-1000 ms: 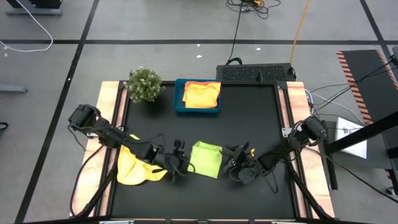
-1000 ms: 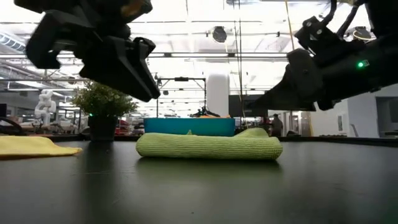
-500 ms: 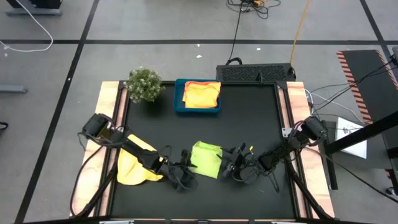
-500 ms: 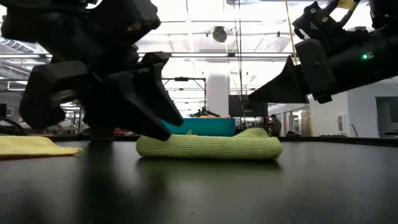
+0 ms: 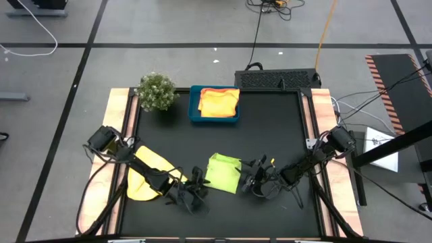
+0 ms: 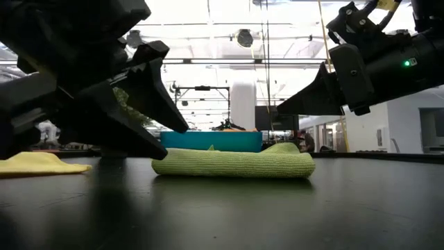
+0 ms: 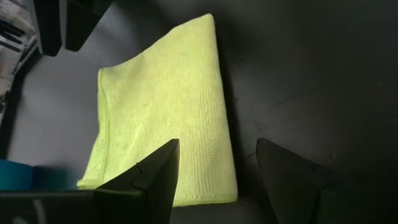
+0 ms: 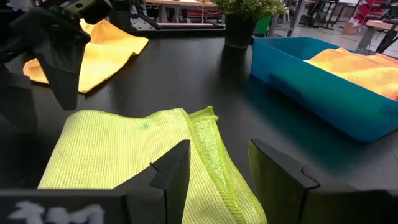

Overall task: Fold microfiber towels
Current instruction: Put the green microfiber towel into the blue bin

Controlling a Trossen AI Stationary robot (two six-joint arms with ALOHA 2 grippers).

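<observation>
Lying folded near the table's (image 5: 283,121) middle, the lime green towel (image 5: 223,172) sits flat on the black surface between the two grippers, and neither one holds it. The left gripper (image 5: 194,196) hovers low just beside the towel's front-left corner, its two fingers (image 7: 149,177) spread apart with nothing between them; in the left wrist view the towel's near edge shows between and beyond the fingertips. The right gripper (image 5: 256,181) hangs just off the towel's right edge, its fingers (image 8: 171,171) also parted and empty, pointing across the cloth in the right wrist view. A loose, crumpled yellow towel (image 5: 145,179) lies to the left of the green one, partly under the left arm. Farther back, near the table's rear edge, the blue tray (image 5: 194,108) holds folded orange-yellow towels (image 5: 219,102). Just left of the tray stands the small green plant (image 5: 156,90).
</observation>
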